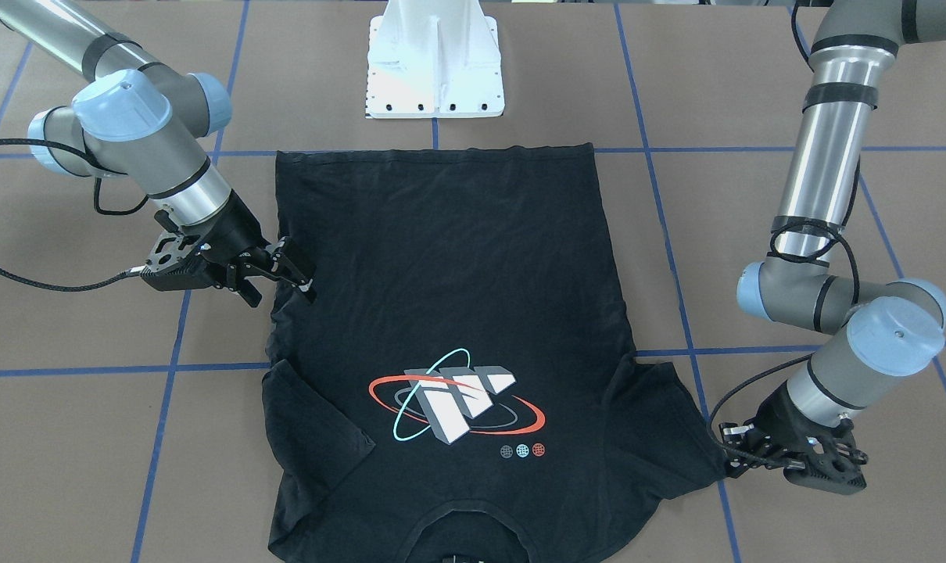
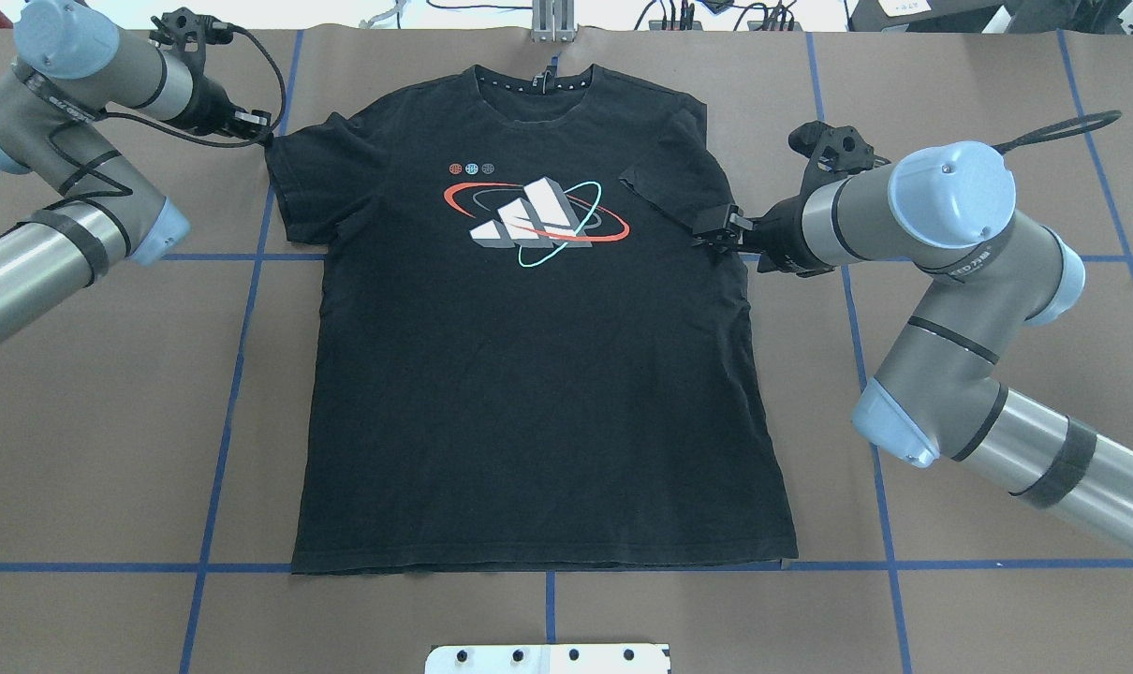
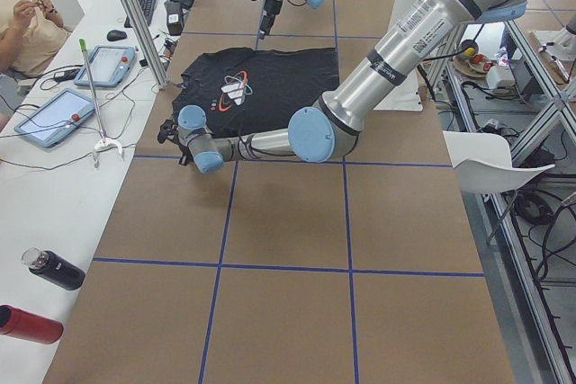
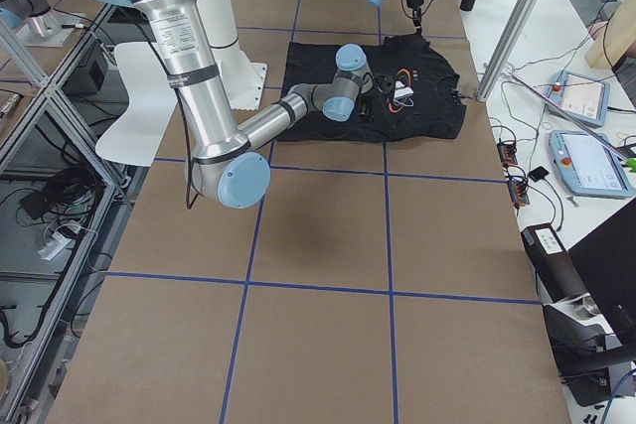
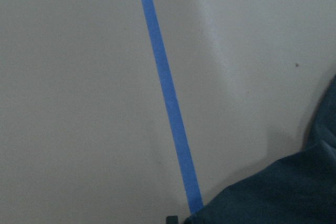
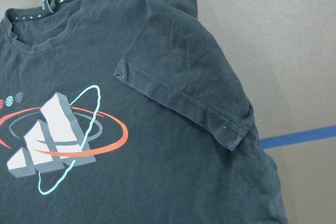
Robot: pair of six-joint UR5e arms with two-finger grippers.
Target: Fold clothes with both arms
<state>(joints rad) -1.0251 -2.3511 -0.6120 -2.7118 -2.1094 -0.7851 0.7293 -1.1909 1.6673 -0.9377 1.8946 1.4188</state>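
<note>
- T-shirt [image 2: 538, 393] lies flat on counter [image 2: 950, 94], graphic up, right-side sleeve folded in.
- Soft, light, limp: pinch at sleeve hems and shoulders.
- Right end effector [image 1: 279, 285] looks spread at the shirt's side edge.
- Left end effector [image 1: 732, 461] at the sleeve tip; it's closed.

No lettering reads clearly; the T-shirt [image 2: 529, 393] bears only a wordless three-bar chest graphic [image 2: 529, 220].

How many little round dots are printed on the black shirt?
3, in a row beside the swirly picture on the shirt: a red dot, a blue dot, a grey dot.
</note>
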